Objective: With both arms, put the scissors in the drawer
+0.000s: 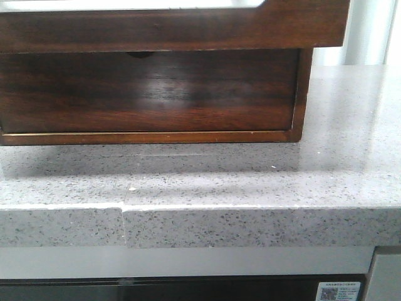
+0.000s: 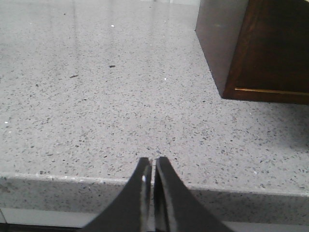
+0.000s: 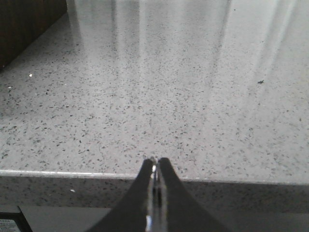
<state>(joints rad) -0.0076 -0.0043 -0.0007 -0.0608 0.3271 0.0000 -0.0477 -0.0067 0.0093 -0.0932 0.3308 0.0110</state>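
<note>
The dark reddish-brown wooden box [image 1: 150,135] stands on the counter, filling the upper part of the front view. Its wide shallow drawer [image 1: 175,25] with the plain glossy front sticks out toward me, over the deeper drawer [image 1: 150,94] with the half-round notch. The scissors are out of view. My left gripper [image 2: 153,159] is shut and empty at the counter's front edge, left of the box corner [image 2: 263,53]. My right gripper [image 3: 155,160] is shut and empty at the front edge, right of the box [image 3: 24,24]. Neither gripper shows in the front view.
The speckled grey stone counter [image 1: 250,182] has a seam in its front edge [image 1: 123,216]. A dark panel with a label [image 1: 338,291] lies below the counter. Small dark specks [image 2: 112,66] lie on the counter left of the box.
</note>
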